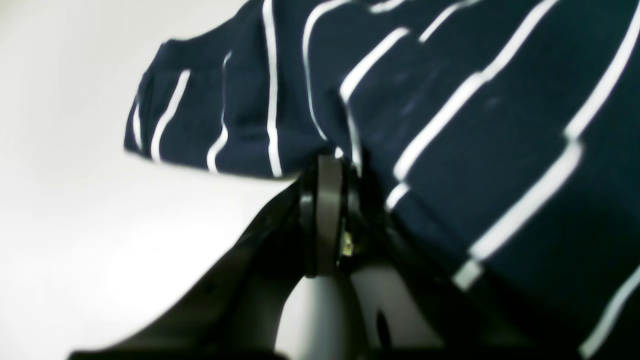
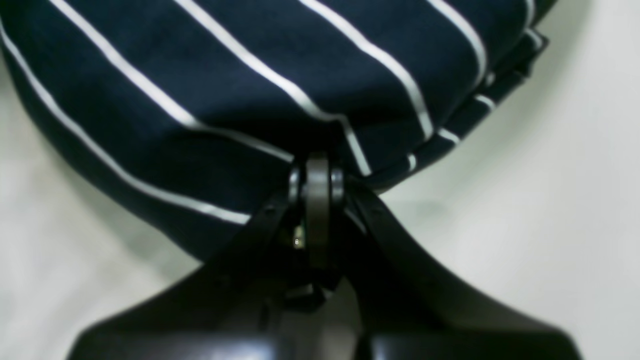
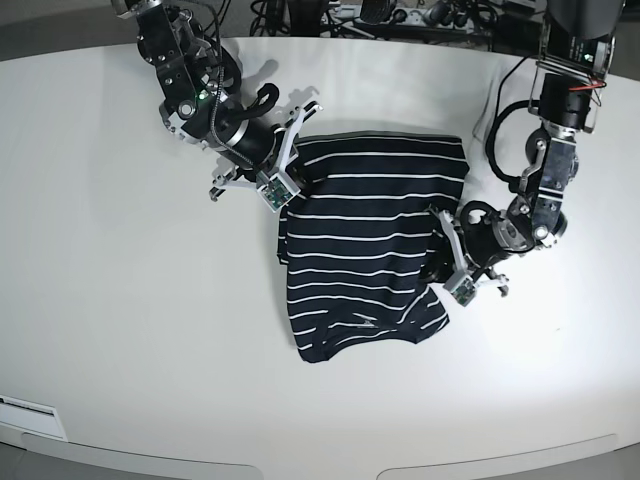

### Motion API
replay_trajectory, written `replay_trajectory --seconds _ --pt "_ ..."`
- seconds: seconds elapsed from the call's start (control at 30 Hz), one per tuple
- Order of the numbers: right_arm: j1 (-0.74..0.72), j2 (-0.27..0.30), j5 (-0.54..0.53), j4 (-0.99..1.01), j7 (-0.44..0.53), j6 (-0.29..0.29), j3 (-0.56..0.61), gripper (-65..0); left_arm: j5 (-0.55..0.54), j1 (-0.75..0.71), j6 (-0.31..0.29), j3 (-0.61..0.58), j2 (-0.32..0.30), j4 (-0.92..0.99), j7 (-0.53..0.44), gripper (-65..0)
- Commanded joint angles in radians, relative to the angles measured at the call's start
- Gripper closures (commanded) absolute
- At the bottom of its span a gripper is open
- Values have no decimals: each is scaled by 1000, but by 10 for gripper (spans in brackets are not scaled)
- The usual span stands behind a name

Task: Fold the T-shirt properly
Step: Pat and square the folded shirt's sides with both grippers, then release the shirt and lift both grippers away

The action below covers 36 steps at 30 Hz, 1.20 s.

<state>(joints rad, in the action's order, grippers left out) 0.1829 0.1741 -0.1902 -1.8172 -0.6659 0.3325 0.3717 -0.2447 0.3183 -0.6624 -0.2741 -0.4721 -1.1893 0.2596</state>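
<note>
T-shirt [image 3: 365,250], partly folded on white surface [image 3: 120,300], long axis near-to-far; left pincer [image 3: 448,268] pinching its near-right edge, right pincer [image 3: 290,180] pinching far-left corner, diagonally opposite.

Worktop [image 3: 110,300] and its load

The worktop is a white, smooth surface with a curved front edge at the bottom of the base frame. One item lies directly on it: the T-shirt [image 3: 365,250], dark navy with thin white stripes, partly folded, at frame centre. Its neckline reaches toward the lower centre and its upper edge lies near the upper centre. A white strip [image 3: 30,415] sits at the lower left edge.
</note>
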Motion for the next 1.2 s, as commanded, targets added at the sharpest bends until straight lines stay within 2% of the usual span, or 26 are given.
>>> replay_trajectory --seconds 0.0,0.13,0.23,0.27,0.3,0.37,0.5,0.57,0.67,0.77,0.87,0.93,0.97,1.07,1.17 --pt "-12 6 5 -14 -10 -10 -8 0 0 37 4 6 -27 -10 -8 0" --pt "-14 6 -46 -70 -8 11 -8 0 -9 92 3 6 -79 -10 -8 0" --pt "-15 5 -95 -122 6 13 -8 0 -74 137 0 6 -109 -11 -6 0" --pt "-14 6 -113 -138 19 32 -8 0 -111 150 -9 6 -115 -11 -2 0" --pt "-15 6 -132 -152 28 63 -8 0 -158 163 -36 6 -119 -10 11 0" --pt "-15 6 -160 -173 47 133 -8 0 -290 178 -36 6 -124 -11 57 0" --pt "-14 7 -237 -179 43 261 -8 0 -615 172 -36 6 -123 -29 240 0" --pt "-15 10 -283 -179 41 305 -8 0 -737 172 -36 6 -122 -29 342 0" --pt "-30 13 -364 -180 41 335 -25 0 -885 173 -36 6 -126 -29 471 0" --pt "-48 14 -448 -192 42 325 -103 0 -1007 172 -36 7 -134 -41 571 0" --pt "-66 43 -568 -209 45 316 -229 0 -1110 172 -36 7 -147 -71 664 0" --pt "-73 71 -668 -213 45 366 -317 0 -1183 172 -36 7 -160 -92 719 0" --pt "-76 85 -713 -214 42 366 -359 0 -1215 172 -36 7 -164 -103 746 0" --pt "-75 135 -827 -214 10 366 -460 0 -1239 172 -36 7 -171 -141 843 0" --pt "-75 188 -933 -214 -82 366 -536 0 -1239 169 -36 7 -171 -186 903 0"
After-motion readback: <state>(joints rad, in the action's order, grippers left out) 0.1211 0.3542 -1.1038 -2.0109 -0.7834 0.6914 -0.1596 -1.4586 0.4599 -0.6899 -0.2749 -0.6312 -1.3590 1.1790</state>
